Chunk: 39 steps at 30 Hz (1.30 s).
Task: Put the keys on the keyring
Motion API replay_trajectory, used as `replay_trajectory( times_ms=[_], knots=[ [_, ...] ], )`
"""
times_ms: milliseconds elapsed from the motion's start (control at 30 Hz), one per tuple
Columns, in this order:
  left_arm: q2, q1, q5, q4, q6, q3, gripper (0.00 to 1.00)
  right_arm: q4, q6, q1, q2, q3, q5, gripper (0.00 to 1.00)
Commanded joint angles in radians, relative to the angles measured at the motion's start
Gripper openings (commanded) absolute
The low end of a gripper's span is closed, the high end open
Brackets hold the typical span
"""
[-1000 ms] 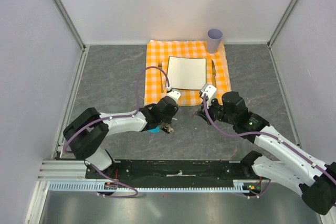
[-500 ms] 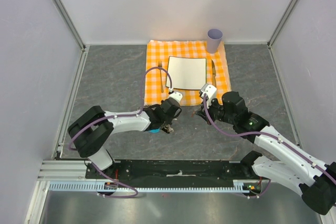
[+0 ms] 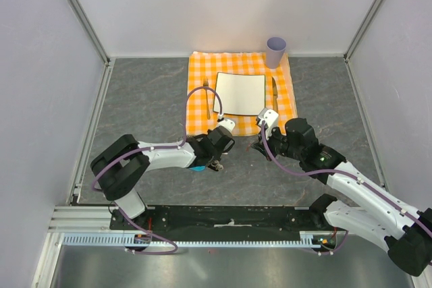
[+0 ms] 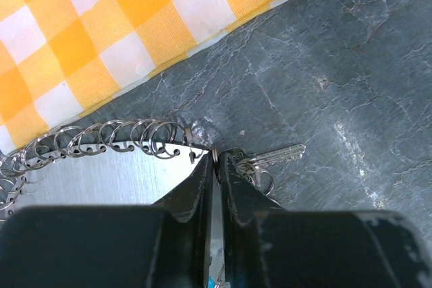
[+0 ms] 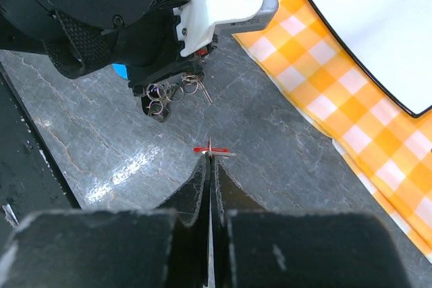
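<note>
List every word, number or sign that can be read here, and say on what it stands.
None can be read.
The plate, cup, cloth, red key and keyring show no print.
Any stamp on the silver key is too small to tell.

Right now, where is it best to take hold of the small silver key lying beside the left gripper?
Probably the free blade of the silver key, from straight above, closing across its narrow width: it lies flat on the table, and its head sits among small rings against the left gripper.
</note>
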<state>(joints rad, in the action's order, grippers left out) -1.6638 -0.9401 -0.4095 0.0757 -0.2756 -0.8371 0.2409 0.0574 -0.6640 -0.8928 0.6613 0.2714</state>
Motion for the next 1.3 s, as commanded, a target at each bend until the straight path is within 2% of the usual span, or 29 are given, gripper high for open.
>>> replay_trajectory(
  times_ms=[0,67,267,333,433,567,667,900,1133,1267],
  knots=[
    [0.010,-0.008,-0.025,0.001,-0.027,-0.030,0.09,-0.046,0.001,-0.003,0.012,0.000,-0.001,0.00],
    [0.044,-0.008,-0.006,-0.004,-0.014,-0.020,0.02,-0.045,0.001,-0.003,0.015,-0.002,-0.001,0.00],
    [0.194,-0.008,0.081,-0.073,0.099,0.064,0.02,-0.040,0.005,-0.002,0.035,0.009,-0.001,0.00],
    [0.271,-0.008,0.125,-0.141,0.171,0.090,0.02,-0.032,0.010,-0.003,0.052,0.018,-0.001,0.00],
    [0.370,-0.008,0.265,-0.224,0.274,0.134,0.02,-0.014,0.019,-0.002,0.081,0.041,-0.004,0.00],
    [0.484,-0.009,0.524,-0.292,0.427,0.164,0.02,0.047,0.045,-0.005,0.120,0.093,-0.008,0.00],
    [0.547,-0.008,0.632,-0.326,0.519,0.174,0.02,0.104,0.074,-0.003,0.137,0.136,-0.001,0.00],
    [0.539,-0.006,0.787,-0.324,0.590,0.197,0.02,0.124,0.104,-0.003,0.167,0.103,0.089,0.00],
    [0.509,0.001,0.802,-0.367,0.613,0.193,0.02,0.123,0.130,-0.003,0.166,0.080,0.164,0.00],
    [0.481,0.023,0.824,-0.378,0.604,0.184,0.02,0.109,0.125,-0.002,0.137,0.070,0.157,0.00]
  ],
)
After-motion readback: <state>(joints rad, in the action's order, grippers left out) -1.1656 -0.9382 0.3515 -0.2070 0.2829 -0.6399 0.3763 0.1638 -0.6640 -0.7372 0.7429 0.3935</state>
